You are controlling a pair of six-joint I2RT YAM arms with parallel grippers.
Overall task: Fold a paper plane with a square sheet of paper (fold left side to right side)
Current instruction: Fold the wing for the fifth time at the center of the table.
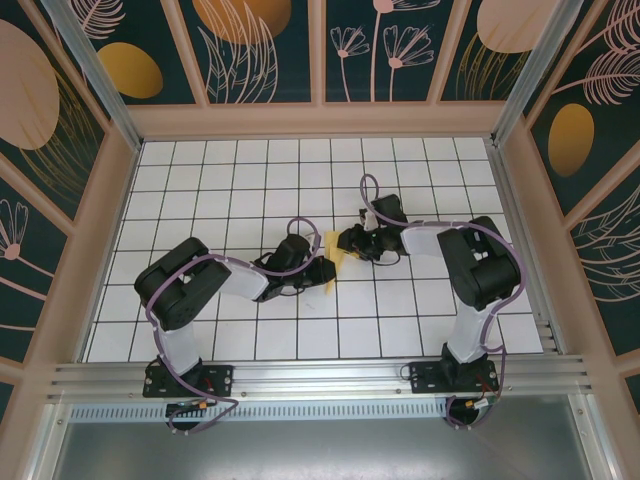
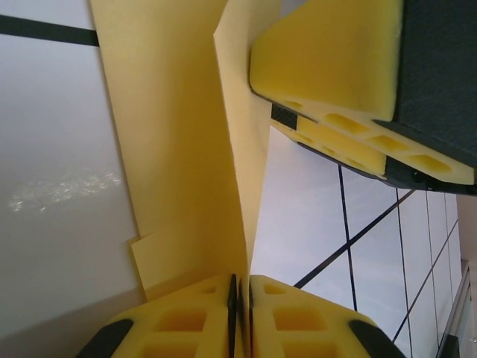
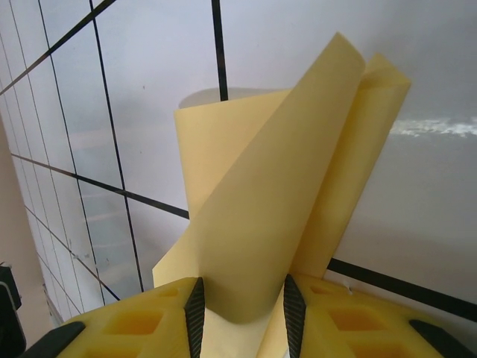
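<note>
**A:** From the top external camera, where is the yellow paper (image 1: 334,258)?

**B:** It lies partly folded on the white gridded table (image 1: 230,190), with flaps raised, squeezed between the two grippers. The left gripper (image 1: 318,270) is at its left side and the right gripper (image 1: 350,243) at its right. Both sets of fingertips meet the sheet, so the grippers sit just beside each other. From this height I cannot tell how the jaws stand.

**A:** And in the left wrist view?

**B:** The left gripper (image 2: 240,298) has its yellow foam fingers (image 2: 298,321) pressed together, with only a thin slit between them. The yellow paper (image 2: 179,149) runs into that slit along a sharp crease, so the gripper is pinching the sheet. Ahead of the fingertips the paper spreads into two panels. A small corner pokes out to the left, close by the tips. Ahead and to the right, the right gripper's fingers (image 2: 335,60) sit against the sheet's far part.

**A:** The right wrist view?

**B:** The right gripper (image 3: 242,306) has its jaws partly spread, and a soft curl of the yellow paper (image 3: 283,194) fills the gap, touching both black pads (image 3: 195,313). It is gripping that curl. Beyond the fingertips the sheet rises in overlapping layers, tilted to the right, above the table tiles (image 3: 89,149).
</note>
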